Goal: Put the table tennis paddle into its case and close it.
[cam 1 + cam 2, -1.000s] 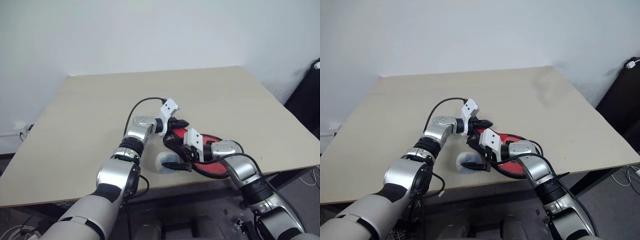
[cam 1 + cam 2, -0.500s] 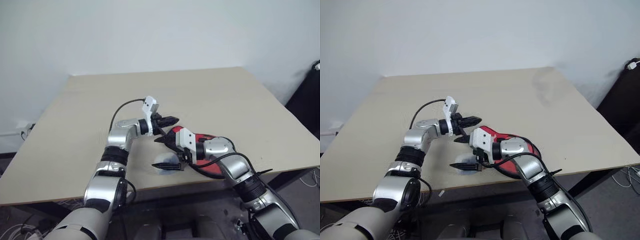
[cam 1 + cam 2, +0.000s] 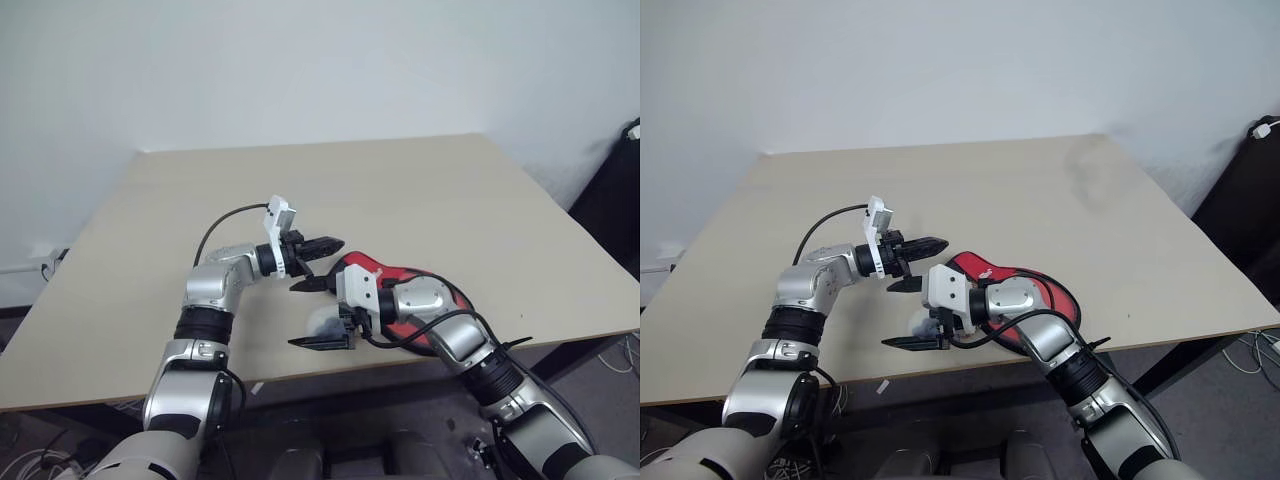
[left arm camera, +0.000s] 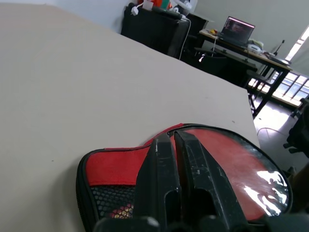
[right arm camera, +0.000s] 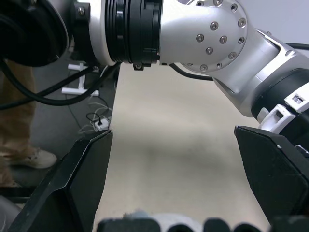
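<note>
The case (image 3: 418, 301) lies near the table's front edge, black-rimmed and showing red on top. In the left wrist view a smooth, shiny red round face (image 4: 231, 159) lies inside its zipped rim. It looks like the table tennis paddle's rubber, and the handle is hidden. A red flap with a mesh pocket (image 4: 110, 207) covers the narrow end. My left gripper (image 3: 328, 243) is shut and empty, hovering just above and left of that end. My right gripper (image 3: 312, 314) is wide open with nothing between its fingers, beside the case and over a small grey-blue round piece (image 3: 325, 322).
The light wooden table (image 3: 420, 190) is bare at the back and left. Its front edge (image 3: 300, 375) runs just below the case. Black furniture (image 3: 615, 205) stands off the right side. A person's trouser leg and shoe (image 5: 24, 145) show beside the table.
Both arms have shifted left and slightly up. My left gripper has drawn away from the case's narrow end, still shut. My right gripper has moved left, still open.
</note>
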Controlling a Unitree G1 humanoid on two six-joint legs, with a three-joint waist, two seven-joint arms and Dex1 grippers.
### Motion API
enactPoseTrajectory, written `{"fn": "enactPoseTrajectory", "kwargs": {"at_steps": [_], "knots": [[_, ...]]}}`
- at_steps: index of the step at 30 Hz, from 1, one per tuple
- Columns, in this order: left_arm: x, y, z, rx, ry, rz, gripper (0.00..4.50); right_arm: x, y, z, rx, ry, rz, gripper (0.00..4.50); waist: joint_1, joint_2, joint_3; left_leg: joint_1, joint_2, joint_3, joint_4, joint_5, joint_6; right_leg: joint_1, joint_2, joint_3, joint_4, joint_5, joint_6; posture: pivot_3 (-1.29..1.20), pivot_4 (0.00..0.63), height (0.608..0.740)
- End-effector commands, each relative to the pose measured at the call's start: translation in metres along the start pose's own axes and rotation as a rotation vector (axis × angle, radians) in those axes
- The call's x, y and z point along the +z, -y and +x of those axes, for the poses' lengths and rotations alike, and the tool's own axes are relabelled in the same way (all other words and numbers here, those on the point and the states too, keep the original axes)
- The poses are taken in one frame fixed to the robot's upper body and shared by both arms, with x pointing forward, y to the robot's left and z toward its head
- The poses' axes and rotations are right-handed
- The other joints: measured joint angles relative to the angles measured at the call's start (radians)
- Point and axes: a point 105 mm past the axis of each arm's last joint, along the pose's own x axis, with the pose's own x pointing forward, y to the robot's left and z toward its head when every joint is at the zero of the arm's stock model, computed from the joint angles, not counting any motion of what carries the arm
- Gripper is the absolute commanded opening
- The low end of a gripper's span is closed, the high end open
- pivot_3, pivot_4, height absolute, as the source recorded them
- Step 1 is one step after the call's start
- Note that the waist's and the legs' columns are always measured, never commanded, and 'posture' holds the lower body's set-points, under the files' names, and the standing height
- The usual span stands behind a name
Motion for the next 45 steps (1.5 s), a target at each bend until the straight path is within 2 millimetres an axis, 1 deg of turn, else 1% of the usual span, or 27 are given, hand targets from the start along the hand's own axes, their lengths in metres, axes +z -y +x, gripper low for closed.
{"fn": "enactPoseTrajectory", "kwargs": {"at_steps": [1,5,8,10,12,17,20,22,26,30,34,40,42,43,44,45], "knots": [[0.012,0.015,-0.014,-0.118,0.024,0.082,0.0,-0.051,0.062,-0.1,-0.46,-0.218,0.185,4.43,0.0,0.0,0.0,0.0,0.0,0.0,0.0,0.0,0.0,0.0,0.0,0.0,0.0,0.0,0.0,0.0,0.0,0.74],[0.005,-0.007,-0.009,0.028,0.006,0.131,0.0,-0.044,0.066,-0.116,-0.494,-0.239,0.151,4.43,0.001,0.0,0.0,0.0,-0.001,0.0,0.0,0.0,0.0,0.001,-0.001,0.0,0.0,0.0,0.0,0.0,0.0,0.74],[0.003,-0.034,-0.007,0.21,-0.006,0.191,0.0,-0.045,0.067,-0.132,-0.531,-0.274,0.139,4.43,0.026,0.002,0.0,-0.001,-0.002,0.001,0.001,0.001,0.002,0.002,-0.005,0.001,-0.001,0.001,-0.003,0.0,0.0,0.74],[0.008,-0.044,-0.006,0.27,0.032,0.18,0.0,-0.047,0.069,-0.141,-0.558,-0.287,0.144,4.43,0.02,0.0,0.0,-0.001,-0.004,0.003,0.001,0.002,0.003,0.001,-0.004,0.002,-0.003,0.002,-0.003,0.0,0.0,0.74],[0.013,-0.049,-0.004,0.293,0.061,0.167,0.0,-0.049,0.069,-0.146,-0.575,-0.299,0.145,4.43,0.02,0.0,0.0,-0.001,0.001,0.006,-0.002,0.001,0.002,0.0,0.001,0.001,-0.004,0.003,-0.004,0.0,0.0,0.74],[0.015,-0.044,0.002,0.237,0.083,0.163,0.0,-0.051,0.071,-0.152,-0.605,-0.305,0.147,4.43,0.02,0.001,0.0,-0.001,0.002,0.011,-0.003,0.001,0.002,0.0,0.002,0.003,-0.005,0.003,-0.005,0.0,0.0,0.74],[0.019,-0.036,0.003,0.165,0.105,0.135,0.0,-0.051,0.072,-0.154,-0.618,-0.305,0.146,4.43,0.021,0.0,0.0,-0.002,0.0,0.014,-0.001,0.001,0.003,0.001,0.0,0.004,-0.006,0.003,-0.005,0.0,0.0,0.74],[0.022,-0.024,0.002,0.076,0.113,0.121,0.0,-0.052,0.074,-0.159,-0.636,-0.323,0.14,4.43,0.022,0.0,0.0,-0.002,-0.001,0.015,-0.001,0.001,0.004,0.001,-0.001,0.004,-0.007,0.003,-0.005,0.0,0.0,0.74],[0.024,-0.006,-0.006,-0.059,0.093,0.106,0.0,-0.06,0.077,-0.17,-0.666,-0.388,0.129,4.43,0.022,0.0,0.0,-0.002,0.0,0.015,-0.001,0.001,0.004,0.001,-0.001,0.005,-0.007,0.003,-0.005,0.0,0.0,0.74],[0.023,0.011,-0.016,-0.172,0.056,0.105,0.0,-0.066,0.075,-0.172,-0.663,-0.402,0.143,4.43,0.019,0.0,0.0,-0.001,0.0,0.016,-0.002,0.001,0.004,0.001,-0.001,0.005,-0.007,0.003,-0.005,0.0,0.0,0.74],[0.017,0.023,-0.021,-0.244,-0.018,0.126,0.0,-0.073,0.07,-0.171,-0.649,-0.405,0.172,3.65,0.017,0.001,0.0,-0.001,0.001,0.018,-0.001,0.001,0.004,0.001,0.0,0.006,-0.006,0.004,-0.006,0.0,0.0,0.74],[-0.005,0.035,-0.023,-0.327,-0.168,0.215,0.0,-0.083,0.063,-0.17,-0.629,-0.42,0.228,2.0,0.006,0.0,0.0,-0.001,0.001,0.018,-0.001,0.001,0.004,0.001,0.0,0.007,-0.006,0.004,-0.006,0.0,0.0,0.74],[-0.008,0.036,-0.023,-0.341,-0.191,0.238,0.0,-0.086,0.059,-0.167,-0.617,-0.423,0.241,1.49,0.005,0.0,0.0,-0.001,0.001,0.019,-0.001,0.001,0.004,0.0,0.0,0.008,-0.006,0.004,-0.006,0.0,0.0,0.74],[-0.008,0.036,-0.022,-0.346,-0.201,0.246,0.0,-0.087,0.058,-0.166,-0.61,-0.425,0.243,1.12,0.004,0.0,0.0,-0.001,0.001,0.019,-0.001,0.001,0.004,0.0,0.0,0.008,-0.006,0.004,-0.006,0.0,0.0,0.74],[-0.009,0.036,-0.022,-0.352,-0.213,0.258,0.0,-0.088,0.056,-0.164,-0.603,-0.427,0.248,0.94,0.002,0.0,0.0,-0.001,0.001,0.019,-0.001,0.001,0.004,0.0,0.0,0.008,-0.006,0.004,-0.006,0.0,0.0,0.74],[-0.01,0.036,-0.021,-0.357,-0.222,0.27,0.0,-0.089,0.054,-0.163,-0.596,-0.429,0.254,0.55,0.001,0.0,0.0,-0.001,0.001,0.019,-0.001,0.001,0.004,0.0,0.0,0.008,-0.006,0.004,-0.006,0.0,0.0,0.74]]}}
